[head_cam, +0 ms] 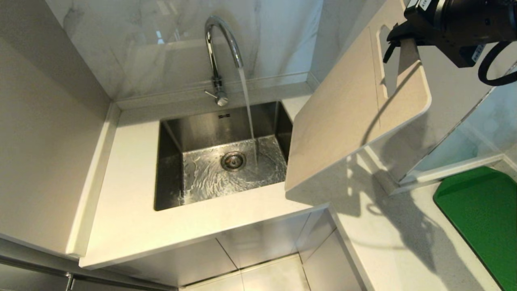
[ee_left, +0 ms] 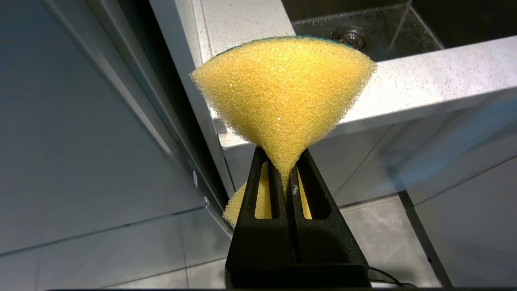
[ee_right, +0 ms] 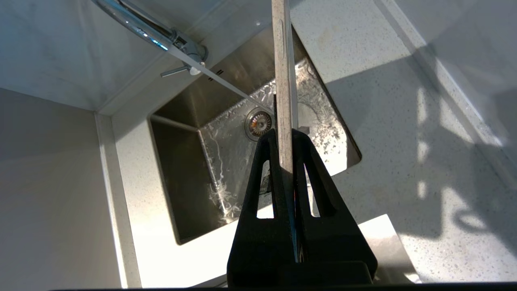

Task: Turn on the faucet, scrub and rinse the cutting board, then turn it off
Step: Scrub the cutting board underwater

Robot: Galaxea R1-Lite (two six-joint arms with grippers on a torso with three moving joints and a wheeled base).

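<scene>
In the head view the faucet [head_cam: 220, 52] stands in the upper middle of the frame behind the sink [head_cam: 169, 169], and a stream of water [head_cam: 248, 113] falls from its spout onto the sink floor just right of the drain [head_cam: 233, 161], where it spreads in ripples. The cutting board [head_cam: 347, 117] fills the upper right of the frame, lifted off the bench [head_cam: 129, 218] and tilted, its lower corner reaching over the right edge of the sink without touching the stream. The right tool [head_cam: 404, 38], at the top right of the frame, is clenched on the board's edge beside the slot handle; in the right wrist view the board [ee_right: 284, 81] runs edge-on up the middle of the frame between the closed fingers [ee_right: 266, 173], with the faucet [ee_right: 161, 36] at the upper left and the drain [ee_right: 258, 123] just left of the board. The left tool [ee_left: 287, 178] is out of the head view; its own wrist view shows it at the lower middle of the frame, clenched on a yellow sponge [ee_left: 282, 97] that fans out above the fingertips, with the bench edge [ee_left: 424, 85] and part of the sink behind it at the upper right. A green mat [head_cam: 484, 218] lies on the bench at the lower right of the head view.
</scene>
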